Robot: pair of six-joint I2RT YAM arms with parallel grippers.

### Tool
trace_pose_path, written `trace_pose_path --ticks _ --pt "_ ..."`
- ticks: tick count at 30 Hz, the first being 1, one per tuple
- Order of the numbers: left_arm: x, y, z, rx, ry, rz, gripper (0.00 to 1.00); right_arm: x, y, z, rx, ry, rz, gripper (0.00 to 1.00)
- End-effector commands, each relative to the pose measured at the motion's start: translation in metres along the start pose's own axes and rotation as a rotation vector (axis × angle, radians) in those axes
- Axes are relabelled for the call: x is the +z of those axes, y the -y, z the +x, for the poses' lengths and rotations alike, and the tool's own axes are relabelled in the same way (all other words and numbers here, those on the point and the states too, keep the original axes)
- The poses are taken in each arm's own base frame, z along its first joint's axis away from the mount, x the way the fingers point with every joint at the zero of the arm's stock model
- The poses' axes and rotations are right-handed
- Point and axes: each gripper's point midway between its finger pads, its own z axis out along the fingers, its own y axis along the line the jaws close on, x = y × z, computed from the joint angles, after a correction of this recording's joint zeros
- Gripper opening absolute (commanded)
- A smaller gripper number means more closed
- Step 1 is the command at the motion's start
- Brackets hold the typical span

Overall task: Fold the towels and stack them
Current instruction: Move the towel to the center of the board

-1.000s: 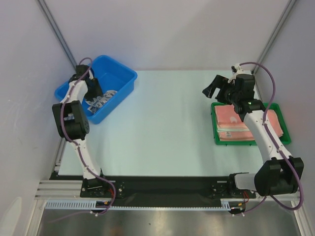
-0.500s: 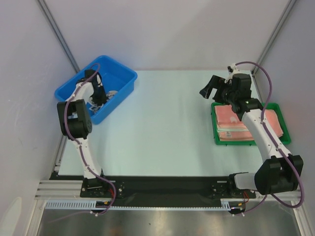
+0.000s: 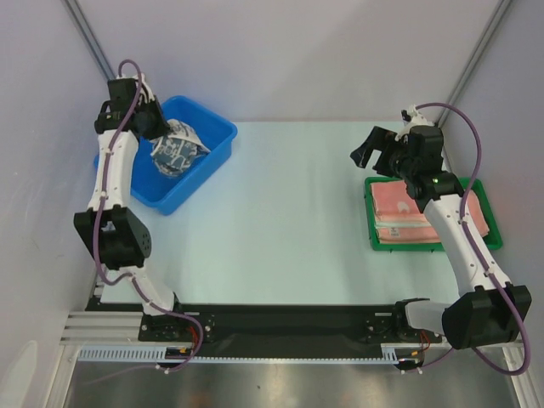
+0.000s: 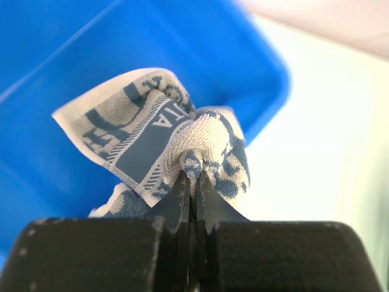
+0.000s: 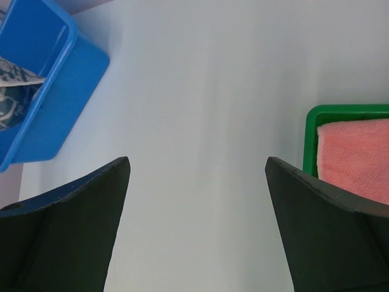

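Note:
A blue-and-white patterned towel (image 3: 177, 150) hangs bunched above the blue bin (image 3: 212, 129), pinched at a fold by my left gripper (image 3: 163, 129). In the left wrist view the left gripper (image 4: 193, 177) is shut on that towel (image 4: 152, 125), with the bin (image 4: 55, 55) below it. Folded salmon-pink towels (image 3: 396, 209) lie stacked in the green tray (image 3: 371, 223) on the right. My right gripper (image 3: 376, 150) hovers open just left of the tray's far corner. The right wrist view shows the right gripper (image 5: 197, 160) wide open over bare table, with nothing between its fingers.
The blue bin stands at the far left, close to the left wall. The right wrist view catches the bin (image 5: 58, 97) at left, the green tray's rim (image 5: 311, 131) and a pink towel (image 5: 358, 155) at right. Pale table (image 3: 289, 204) lies between bin and tray.
My left gripper closed on the patterned towel in the bin and lifted it up above the bin. The right gripper shifted only slightly and stayed open.

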Motion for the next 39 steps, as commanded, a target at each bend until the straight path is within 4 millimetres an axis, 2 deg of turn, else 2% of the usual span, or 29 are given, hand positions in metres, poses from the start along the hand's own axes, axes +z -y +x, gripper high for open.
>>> trace_pose_path --ticks 1,2,3,4,6,9,11,12,13,14,15,16,17,18,19,21,22,23,24,25,28,29,31,32,33,35,36,38,39 --pt "-0.035 0.033 -0.019 0.045 0.115 0.122 0.00 -0.010 -0.013 -0.020 -0.010 0.056 -0.025 1.00" --pt "-0.056 0.045 -0.021 0.060 0.159 0.161 0.00 -0.011 -0.013 -0.021 -0.009 0.059 -0.023 1.00" --pt "-0.068 0.064 -0.030 0.074 0.207 0.245 0.00 -0.012 -0.013 -0.022 -0.011 0.062 -0.024 1.00" --pt "-0.079 0.074 -0.032 0.081 0.230 0.282 0.00 -0.014 -0.014 -0.021 -0.009 0.055 -0.024 1.00" --pt "-0.114 0.108 -0.039 0.122 0.286 0.409 0.00 -0.018 -0.016 -0.022 -0.013 0.056 -0.026 1.00" --pt "-0.153 0.156 -0.027 0.158 0.287 0.613 0.00 -0.030 -0.022 -0.019 -0.030 0.043 -0.053 1.00" --pt "-0.158 0.188 0.008 0.176 0.217 0.723 0.00 -0.038 -0.025 -0.018 -0.041 0.049 -0.062 1.00" --pt "-0.172 0.200 0.016 0.196 0.239 0.767 0.00 -0.040 -0.024 -0.017 -0.040 0.048 -0.057 1.00" --pt "-0.153 0.199 0.048 0.189 0.171 0.764 0.00 -0.041 -0.023 -0.011 -0.035 0.036 -0.060 1.00" --pt "-0.151 0.211 0.073 0.193 0.130 0.790 0.00 -0.041 -0.022 -0.009 -0.030 0.035 -0.060 1.00" --pt "-0.156 0.215 0.084 0.196 0.139 0.814 0.00 -0.038 -0.021 -0.005 -0.023 0.026 -0.063 1.00" --pt "-0.136 0.208 0.124 0.170 0.041 0.808 0.00 -0.034 -0.021 0.005 -0.014 -0.005 -0.079 1.00" --pt "-0.133 0.215 0.148 0.168 -0.006 0.826 0.00 -0.031 -0.022 0.013 -0.009 -0.032 -0.088 1.00" --pt "-0.129 0.217 0.162 0.156 -0.015 0.828 0.01 -0.026 -0.020 0.023 -0.005 -0.074 -0.086 0.98" --pt "-0.111 0.204 0.201 0.136 -0.087 0.777 0.03 -0.025 -0.022 0.039 -0.009 -0.125 -0.078 0.96" --pt "-0.093 0.200 0.240 0.120 -0.142 0.729 0.13 -0.021 -0.018 0.067 -0.020 -0.189 -0.048 0.95" --pt "-0.076 0.184 0.277 0.103 -0.227 0.675 0.13 -0.021 -0.022 0.079 -0.040 -0.206 -0.039 0.93" --pt "-0.070 0.176 0.294 0.094 -0.260 0.637 0.15 -0.019 -0.019 0.098 -0.043 -0.242 -0.020 0.91" --pt "-0.065 0.167 0.305 0.088 -0.288 0.599 0.16 -0.018 -0.015 0.104 -0.035 -0.254 -0.009 0.90" --pt "-0.061 0.154 0.323 0.085 -0.323 0.562 0.19 -0.017 -0.020 0.117 -0.047 -0.283 -0.021 0.89" --pt "-0.063 0.130 0.323 0.104 -0.289 0.448 0.42 -0.010 -0.016 0.153 -0.071 -0.369 0.008 0.87" --pt "-0.069 0.121 0.320 0.117 -0.280 0.411 0.51 -0.009 -0.022 0.167 -0.094 -0.401 -0.005 0.87" --pt "-0.069 0.109 0.303 0.128 -0.212 0.321 0.54 0.002 -0.023 0.190 -0.102 -0.448 -0.003 0.85" --pt "-0.073 0.102 0.299 0.130 -0.200 0.286 0.56 0.004 -0.030 0.201 -0.122 -0.469 -0.023 0.83" --pt "-0.070 0.094 0.292 0.127 -0.168 0.231 0.58 0.011 -0.034 0.204 -0.129 -0.458 -0.035 0.79" --pt "-0.069 0.089 0.289 0.104 -0.166 0.203 0.60 0.024 -0.035 0.226 -0.129 -0.517 -0.040 0.70" --pt "-0.069 0.091 0.291 0.095 -0.185 0.218 0.59 0.025 -0.041 0.237 -0.140 -0.552 -0.049 0.65" --pt "-0.073 0.100 0.292 0.101 -0.192 0.271 0.58 0.025 -0.039 0.255 -0.160 -0.592 0.001 0.66" --pt "-0.075 0.104 0.293 0.107 -0.197 0.303 0.58 0.019 -0.036 0.267 -0.192 -0.610 0.051 0.67"
